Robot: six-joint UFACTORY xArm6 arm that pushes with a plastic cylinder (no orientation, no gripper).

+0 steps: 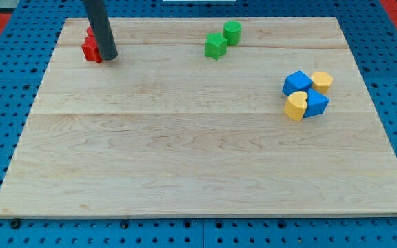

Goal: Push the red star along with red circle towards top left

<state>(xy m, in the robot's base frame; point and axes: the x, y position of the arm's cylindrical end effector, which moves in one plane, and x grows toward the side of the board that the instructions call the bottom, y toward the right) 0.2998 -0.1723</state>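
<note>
The red star lies near the top left of the wooden board. Just above it, a red piece that seems to be the red circle is mostly hidden behind the rod. My tip rests on the board touching the right side of the red star. The rod rises from there toward the view's top and covers part of both red blocks.
A green star and a green cylinder sit together at the top centre. At the right, a blue cube, a yellow block, a yellow heart and a blue block form a tight cluster.
</note>
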